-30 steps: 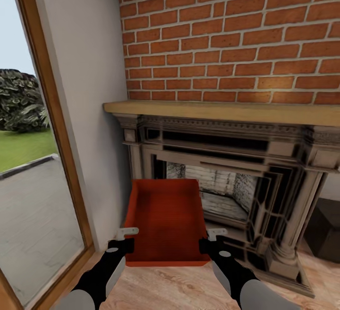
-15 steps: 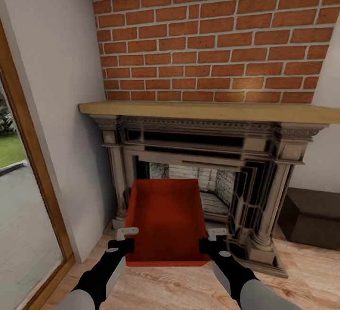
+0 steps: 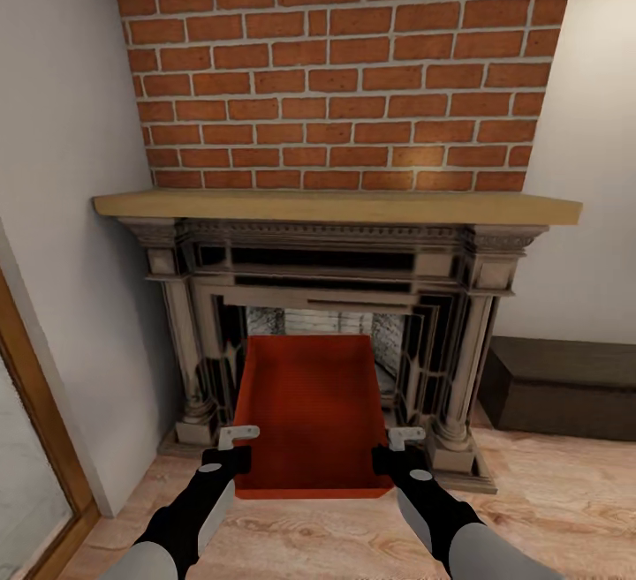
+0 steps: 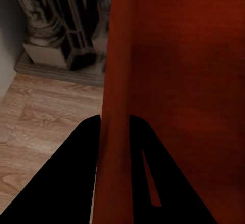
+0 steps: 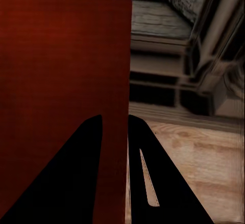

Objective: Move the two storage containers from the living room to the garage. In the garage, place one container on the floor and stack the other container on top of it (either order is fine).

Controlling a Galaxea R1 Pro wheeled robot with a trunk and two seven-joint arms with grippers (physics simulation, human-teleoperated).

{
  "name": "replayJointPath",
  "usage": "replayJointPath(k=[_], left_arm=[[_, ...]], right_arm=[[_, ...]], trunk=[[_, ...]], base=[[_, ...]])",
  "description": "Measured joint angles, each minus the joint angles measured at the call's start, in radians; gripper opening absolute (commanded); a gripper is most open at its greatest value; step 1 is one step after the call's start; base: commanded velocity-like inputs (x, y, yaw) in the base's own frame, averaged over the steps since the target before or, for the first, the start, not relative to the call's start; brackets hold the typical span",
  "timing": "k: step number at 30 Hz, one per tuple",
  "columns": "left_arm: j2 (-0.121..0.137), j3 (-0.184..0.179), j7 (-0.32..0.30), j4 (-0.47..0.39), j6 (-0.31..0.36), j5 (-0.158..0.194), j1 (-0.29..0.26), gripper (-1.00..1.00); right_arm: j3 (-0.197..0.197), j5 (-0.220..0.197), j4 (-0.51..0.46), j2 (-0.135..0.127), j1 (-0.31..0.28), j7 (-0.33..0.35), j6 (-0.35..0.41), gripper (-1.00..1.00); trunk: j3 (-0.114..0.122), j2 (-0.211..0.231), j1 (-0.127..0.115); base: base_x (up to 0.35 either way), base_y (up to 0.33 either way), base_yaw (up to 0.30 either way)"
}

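Jaws of both grippers clamp one storage container [image 3: 311, 412]: left gripper [image 3: 231, 452] pinches its left wall, right gripper [image 3: 394, 454] its right wall, near the corners closest to the robot. Left wrist view has two dark fingers [image 4: 76, 168] straddling the thin red wall [image 4: 115, 132], one each side; right wrist view shows the same, fingers [image 5: 84, 168] astride the wall edge [image 5: 115, 106].

One container counted: red-orange, rectangular, open-top, smooth plastic with a faint fine weave on the inner floor. Held level in the air, in front of the fireplace opening, above the wood floor.

One fireplace [image 3: 336, 315]: red brick chimney breast with pale mortar, one tan wooden mantel shelf [image 3: 336, 207], dark carved surround with columns either side. One dark low bench [image 3: 565, 386] at right against a pale wall. Light wood-plank floor [image 3: 548, 509]. One wooden door frame edge [image 3: 35, 403] at far left.

Wrist views add the column base [image 4: 46, 40] and firebox grate area [image 5: 158, 24] close up.
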Motion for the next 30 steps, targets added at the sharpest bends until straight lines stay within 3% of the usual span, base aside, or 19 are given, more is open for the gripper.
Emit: replayJointPath(k=[30], left_arm=[[0.0, 0.0, 0.0, 0.0, 0.0, 0.0, 0.0, -1.0]], right_arm=[[0.0, 0.0, 0.0, 0.0, 0.0, 0.0, 0.0, -1.0]], trunk=[[0.0, 0.0, 0.0]], base=[[0.0, 0.0, -0.261]])
